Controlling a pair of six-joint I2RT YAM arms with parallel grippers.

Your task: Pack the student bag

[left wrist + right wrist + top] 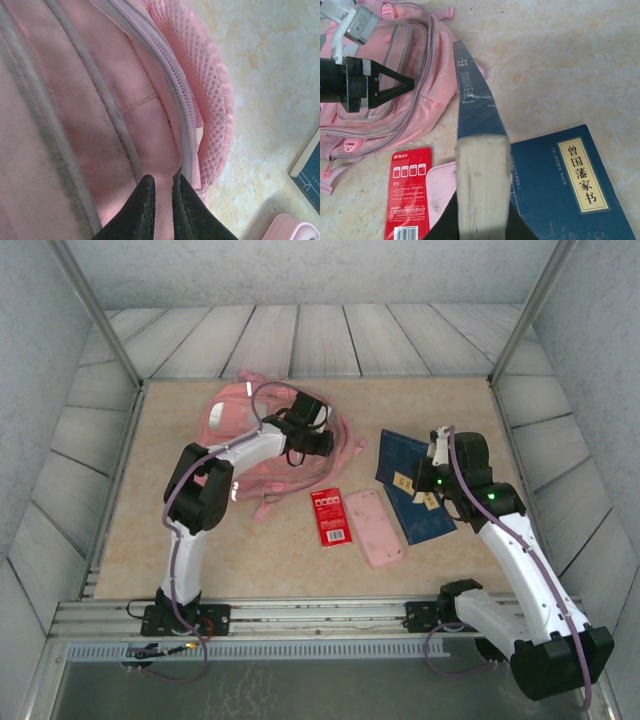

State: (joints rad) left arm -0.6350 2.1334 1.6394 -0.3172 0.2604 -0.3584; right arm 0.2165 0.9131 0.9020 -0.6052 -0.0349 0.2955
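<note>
Bright, even, diffuse light throughout; shadows on the table (260, 550) are soft and faint. Wrist views: the left tool (163, 175) is dark and slightly soft at the lower margin; the near edge of the upright book (482, 192) is blurred.

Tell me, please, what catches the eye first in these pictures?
A blue book is held up edge-on by the right fingers at the right side of the table. At far left lies the pink student bag, the left fingers nearly together at its zip.
</note>
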